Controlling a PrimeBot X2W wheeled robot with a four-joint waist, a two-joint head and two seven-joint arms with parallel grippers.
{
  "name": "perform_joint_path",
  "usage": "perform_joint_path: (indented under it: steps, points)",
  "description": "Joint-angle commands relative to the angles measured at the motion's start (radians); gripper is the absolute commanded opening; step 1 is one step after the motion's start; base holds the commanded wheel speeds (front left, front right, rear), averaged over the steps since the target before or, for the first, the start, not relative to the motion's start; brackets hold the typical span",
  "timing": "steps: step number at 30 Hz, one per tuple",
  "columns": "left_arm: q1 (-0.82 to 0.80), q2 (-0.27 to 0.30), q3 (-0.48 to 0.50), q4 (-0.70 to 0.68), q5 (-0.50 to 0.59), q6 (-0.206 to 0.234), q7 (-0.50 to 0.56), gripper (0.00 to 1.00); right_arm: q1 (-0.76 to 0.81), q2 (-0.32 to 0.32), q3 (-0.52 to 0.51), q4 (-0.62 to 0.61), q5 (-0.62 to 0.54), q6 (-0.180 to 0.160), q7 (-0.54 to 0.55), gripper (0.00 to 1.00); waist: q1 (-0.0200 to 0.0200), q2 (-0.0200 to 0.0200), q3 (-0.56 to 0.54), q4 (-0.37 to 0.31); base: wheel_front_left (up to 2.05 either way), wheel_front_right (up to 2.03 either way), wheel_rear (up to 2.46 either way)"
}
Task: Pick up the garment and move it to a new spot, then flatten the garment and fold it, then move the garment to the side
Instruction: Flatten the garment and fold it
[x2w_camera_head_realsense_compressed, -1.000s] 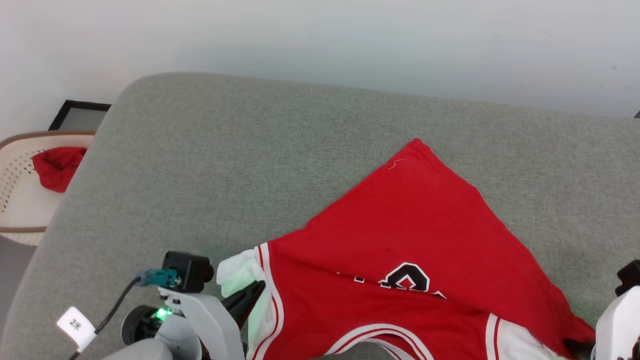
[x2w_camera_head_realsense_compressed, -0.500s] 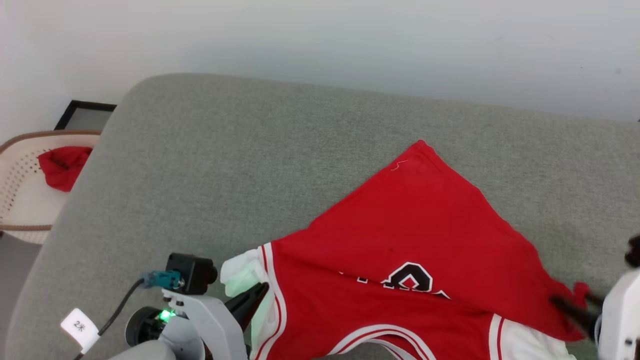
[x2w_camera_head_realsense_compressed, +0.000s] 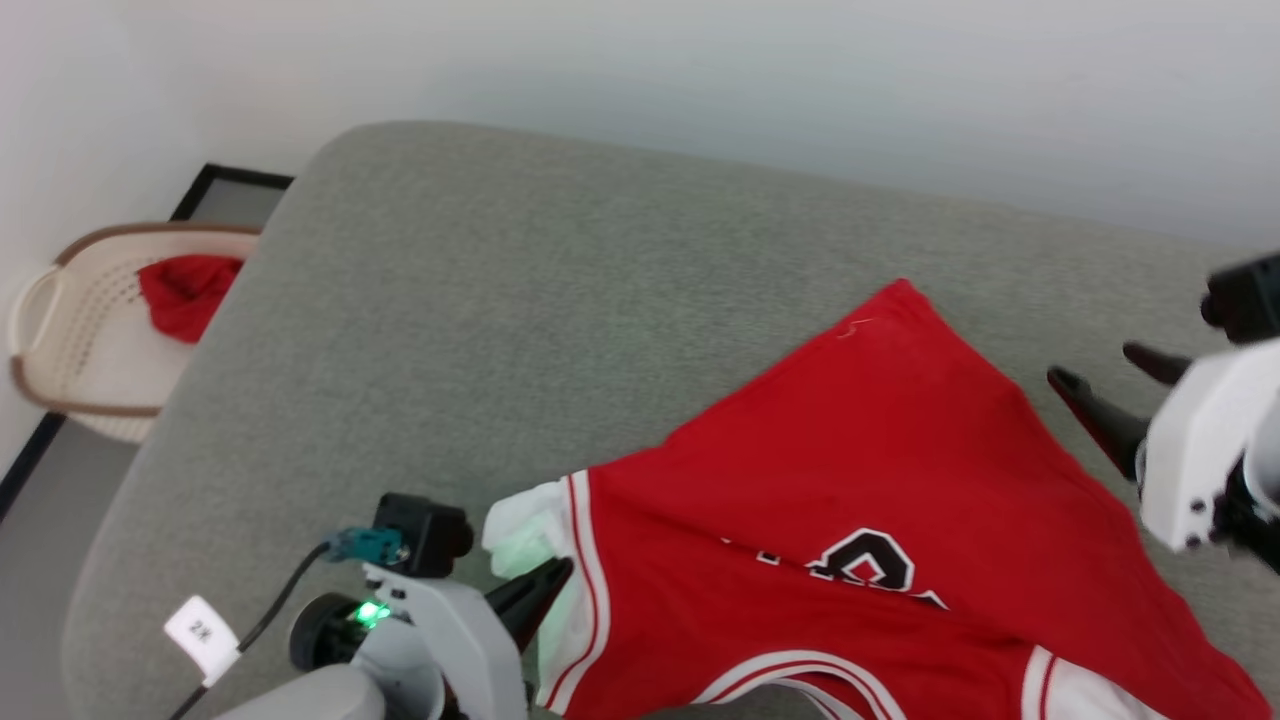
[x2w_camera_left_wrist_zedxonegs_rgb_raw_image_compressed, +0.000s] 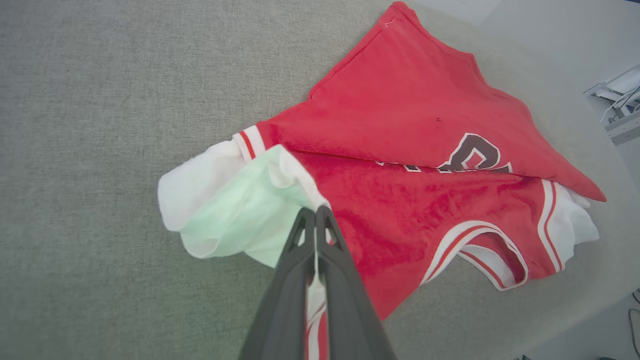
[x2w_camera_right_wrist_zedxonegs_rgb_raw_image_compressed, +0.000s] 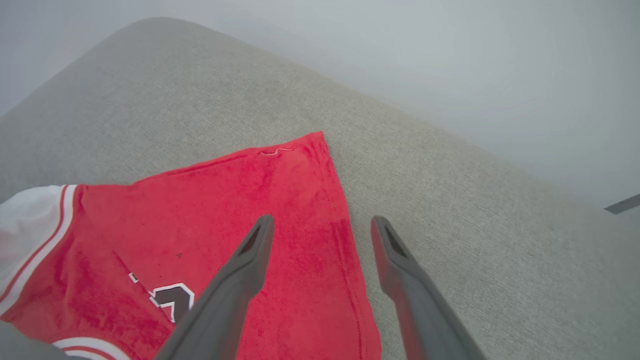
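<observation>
My left gripper (x2w_camera_left_wrist_zedxonegs_rgb_raw_image_compressed: 315, 212) has its jaws pressed together on the garment (x2w_camera_head_realsense_compressed: 880, 470), pinching the white-lined fold at its near-left end, beside the striped trim. The garment lies crumpled on the grey cushion (x2w_camera_head_realsense_compressed: 500, 300), tapering away from me to a pointed far corner (x2w_camera_right_wrist_zedxonegs_rgb_raw_image_compressed: 320, 136). My right gripper (x2w_camera_right_wrist_zedxonegs_rgb_raw_image_compressed: 322, 222) hovers with its jaws wide apart and nothing between them. What matters is the garment's right-hand edge (x2w_camera_right_wrist_zedxonegs_rgb_raw_image_compressed: 350, 260). From that corner it runs back toward me almost in line with my right fingers. It passes under the gap, with one finger over red cloth and the other over bare cushion. That edge is far nearer my right arm than my left. I judge that to flatten the garment the right should take it there and draw away from the left's hold.
</observation>
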Motion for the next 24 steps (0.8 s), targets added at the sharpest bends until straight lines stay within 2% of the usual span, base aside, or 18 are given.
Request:
perform_joint_path:
  steps: [1, 13, 24]
  points:
    - [-0.016, -0.012, -0.003, 0.004, 0.009, -0.01, 0.005, 0.0, -0.04, -0.01, 0.029, 0.041, 0.002, 0.0, -0.019, 1.0, 0.0, 0.0, 0.014, 0.031, 0.0, 0.0, 0.0]
    - [-0.093, -0.105, -0.026, 0.051, 0.049, -0.059, 0.024, 0.0, -0.346, -0.124, 0.274, 0.414, 0.052, 0.0, -0.092, 1.0, 0.0, 0.0, 0.098, 0.16, 0.0, 0.0, 0.0]
    - [-0.133, -0.181, -0.038, 0.101, 0.063, -0.101, 0.016, 0.0, -0.536, -0.156, 0.445, 0.716, 0.097, 0.0, -0.049, 1.0, 0.0, 0.0, 0.168, 0.249, 0.0, 0.0, 0.0]
